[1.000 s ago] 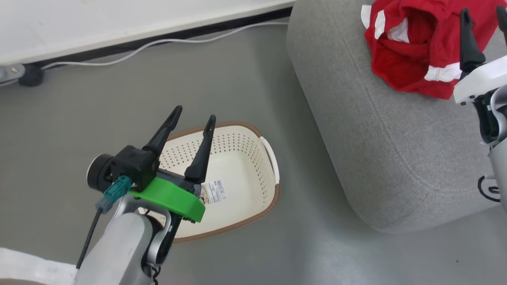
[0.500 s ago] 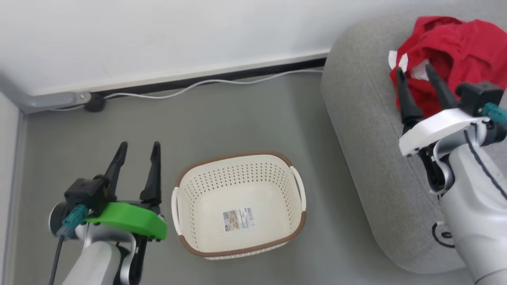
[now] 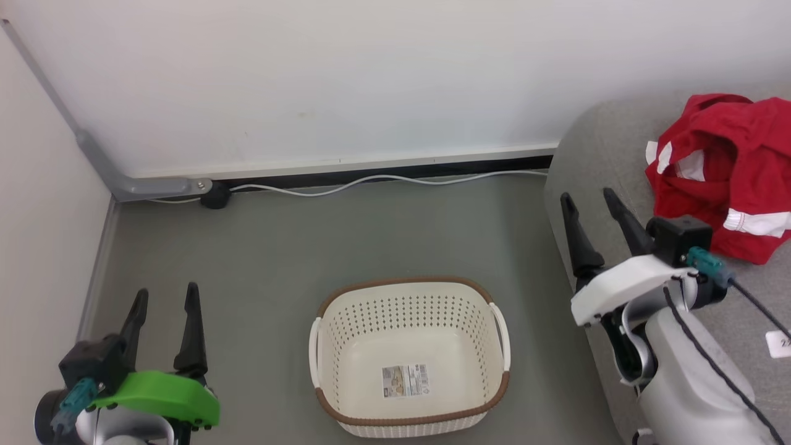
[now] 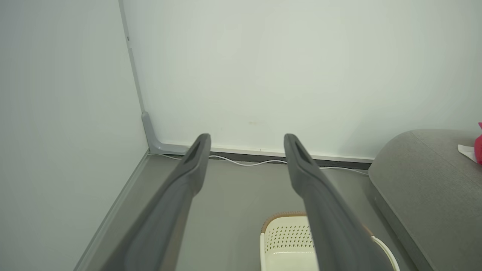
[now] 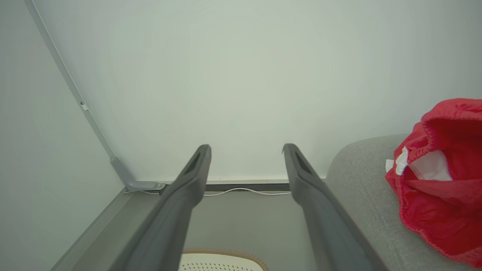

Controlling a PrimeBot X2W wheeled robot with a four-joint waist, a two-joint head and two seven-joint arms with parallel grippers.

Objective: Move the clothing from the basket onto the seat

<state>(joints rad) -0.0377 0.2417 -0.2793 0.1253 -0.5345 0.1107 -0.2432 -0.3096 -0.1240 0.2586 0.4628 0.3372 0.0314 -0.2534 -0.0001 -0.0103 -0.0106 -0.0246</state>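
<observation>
The clothing (image 3: pixel 723 167) lies in a crumpled red heap, white stripes and cuffs showing, well to the right of the basket (image 3: pixel 405 280) and beyond it, on top of the seat (image 3: pixel 593 148); its right part runs past the head view's edge. Whether more fabric lies out of frame there cannot be told. The seat stands just right of the basket, a strip of grey floor (image 3: pixel 278 259) between them. The basket sits upright on that floor with nothing red inside: its perforated walls are bare and the label (image 3: pixel 405 380) on its bottom is in plain sight. By that reading the moving looks done, every garment in view being out of the basket and on the seat; at most the arms may need drawing clear.

The right pincer (image 3: pixel 586 194) hangs to the right of the basket, over the seat's basket-side edge, between basket and clothing, its two fingers spread wide, holding nothing and clear of the fabric. The left pincer (image 3: pixel 167 289) hangs to the left of the basket, apart from it, likewise spread and empty. Behind the basket a white cable (image 3: pixel 371 179) runs along the foot of the wall (image 3: pixel 371 80)
</observation>
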